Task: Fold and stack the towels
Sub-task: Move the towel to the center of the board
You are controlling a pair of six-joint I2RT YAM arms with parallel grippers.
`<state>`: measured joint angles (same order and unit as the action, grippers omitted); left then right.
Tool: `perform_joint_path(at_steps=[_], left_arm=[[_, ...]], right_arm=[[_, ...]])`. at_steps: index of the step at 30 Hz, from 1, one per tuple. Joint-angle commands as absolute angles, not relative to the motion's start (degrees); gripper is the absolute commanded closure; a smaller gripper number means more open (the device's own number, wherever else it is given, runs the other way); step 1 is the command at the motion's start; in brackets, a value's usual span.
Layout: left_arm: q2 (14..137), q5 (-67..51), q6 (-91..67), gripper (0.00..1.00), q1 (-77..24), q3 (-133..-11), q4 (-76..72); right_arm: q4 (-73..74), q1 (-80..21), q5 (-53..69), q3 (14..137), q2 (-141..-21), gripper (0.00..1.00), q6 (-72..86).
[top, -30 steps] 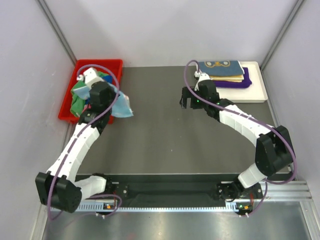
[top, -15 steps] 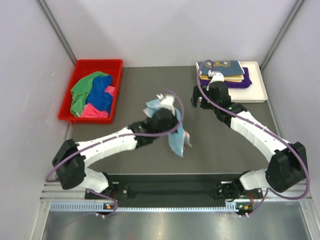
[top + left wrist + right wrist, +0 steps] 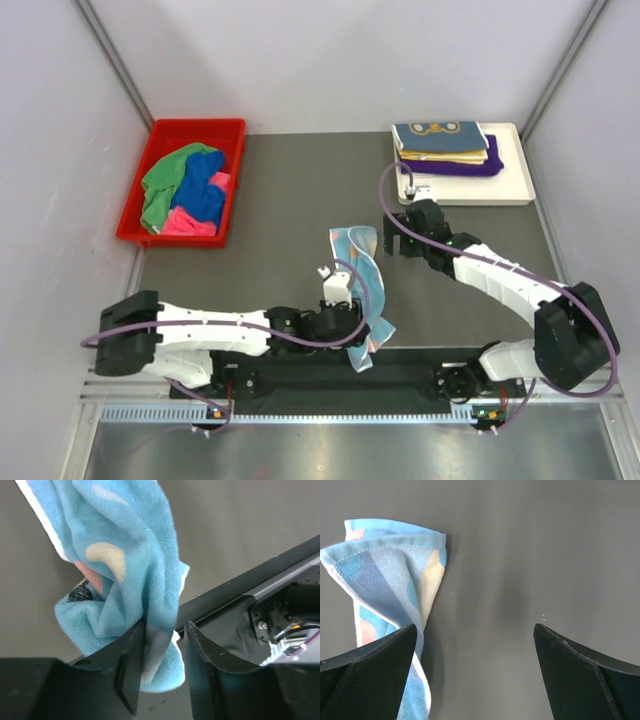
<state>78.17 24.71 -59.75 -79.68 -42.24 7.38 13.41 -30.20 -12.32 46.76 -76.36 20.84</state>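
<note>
A light-blue patterned towel [image 3: 362,275] [image 3: 390,575] lies stretched in a twisted strip from the table's middle to its front edge. Its near end [image 3: 125,580] passes between the fingers of my left gripper [image 3: 362,345] [image 3: 165,627]. The jaws stand apart; the cloth rests against the left finger with a gap to the other, so the gripper is open. My right gripper [image 3: 392,238] [image 3: 475,630] hovers open just right of the towel's far end, nothing between its fingers. More towels, green [image 3: 165,180], royal blue [image 3: 205,190] and pink [image 3: 185,222], lie crumpled in the red bin.
The red bin [image 3: 135,215] stands at the back left. A white tray [image 3: 515,190] at the back right holds folded towels stacked: navy with yellow print [image 3: 440,133] on top, purple [image 3: 470,168] beneath. The black front rail [image 3: 280,565] lies close under the left gripper.
My left arm swung from the red bin to the front middle, carrying the light-blue towel, and its jaws have parted. The right gripper came nearer, toward the towel's far end.
</note>
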Motion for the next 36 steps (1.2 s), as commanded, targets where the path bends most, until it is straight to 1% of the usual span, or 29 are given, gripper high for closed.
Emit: perform_joint_path(at_steps=[1,2,3,4,5,6,7,8,9,10,11,12,13,16,17,18,20,26,29,31,32,34,35,36], left_arm=[[71.20,31.62,-63.90,0.56,-80.24,-44.55,12.02],[70.06,33.64,-63.90,0.55,-80.24,-45.34,14.04],[68.05,39.23,-63.72,0.53,-80.16,-45.96,18.59],[67.33,41.29,-64.68,0.51,-79.29,-48.06,21.94],[66.80,42.70,-65.38,0.51,-78.15,-49.12,25.10],[65.75,44.45,-65.74,0.51,-74.92,-50.52,29.31],[65.13,44.39,-64.96,0.50,-72.97,-50.62,29.53],[64.52,43.17,-63.39,0.51,-70.69,-50.10,27.97],[63.55,41.41,-62.06,0.51,-65.44,-48.88,26.38],[63.37,36.44,-59.70,0.52,-62.43,-48.43,23.32],[63.37,34.56,-58.37,0.53,-59.62,-48.08,21.81],[63.98,33.32,-57.32,0.53,-54.63,-48.25,21.01],[64.59,30.87,-55.39,0.53,-52.41,-48.43,19.53],[68.28,24.28,-51.26,0.55,-43.70,-49.92,16.79],[70.64,19.47,-50.11,0.55,-41.94,-50.44,14.52],[72.06,17.34,-49.23,0.56,-38.88,-51.58,13.72],[76.35,14.34,-47.99,0.57,-36.23,-53.25,13.19],[83.83,9.33,-46.23,0.57,-32.35,-55.98,9.94],[88.04,5.37,-45.00,0.58,-31.99,-57.65,8.00],[90.17,3.27,-44.22,0.58,-32.08,-59.41,7.04],[92.44,2.64,-44.04,0.57,-32.08,-60.72,6.86],[94.73,0.54,-43.07,0.55,-31.99,-62.04,6.68],[96.83,0.35,-42.63,0.54,-31.91,-63.44,6.59],[97.99,-0.17,-42.19,0.54,-31.99,-63.98,6.42]], right_arm=[[10.72,-31.37,-13.89,48.33,-75.58,0.00,21.45],[10.64,-31.72,-14.32,48.77,-75.76,0.00,21.36],[10.63,-32.69,-14.59,49.30,-76.20,0.00,21.27],[10.98,-33.22,-14.94,50.09,-76.64,0.00,21.18],[11.42,-33.74,-15.64,51.92,-77.60,0.01,21.18],[12.30,-35.40,-17.30,54.03,-78.74,0.02,21.18],[12.39,-36.12,-18.01,55.01,-79.45,0.02,21.18],[12.48,-36.73,-18.19,55.98,-80.24,0.02,21.44],[12.65,-37.78,-18.11,57.29,-81.29,0.05,21.62],[14.05,-38.49,-19.15,60.26,-83.47,0.06,21.97],[14.93,-39.11,-20.20,61.77,-84.63,0.07,22.23],[15.46,-40.59,-21.35,63.18,-85.68,0.07,22.41],[15.73,-40.95,-22.49,65.11,-87.52,0.07,23.02],[16.79,-42.62,-24.33,68.72,-91.39,0.09,23.55],[17.22,-43.15,-24.95,69.43,-92.28,0.09,23.55],[17.40,-43.94,-25.22,70.22,-93.24,0.09,23.64],[17.93,-44.47,-25.58,71.80,-95.79,0.11,23.55],[18.11,-45.35,-27.25,73.47,-99.66,0.15,24.08],[19.16,-45.35,-27.86,74.53,-101.51,0.20,23.82],[19.16,-45.09,-28.56,73.75,-101.60,0.28,23.91],[18.81,-44.74,-28.48,73.31,-101.43,0.37,23.91],[18.28,-43.95,-28.39,71.73,-100.64,0.45,23.99],[18.02,-42.99,-28.04,71.28,-100.29,0.54,23.99],[17.67,-42.54,-27.60,70.76,-99.85,0.58,23.82]])
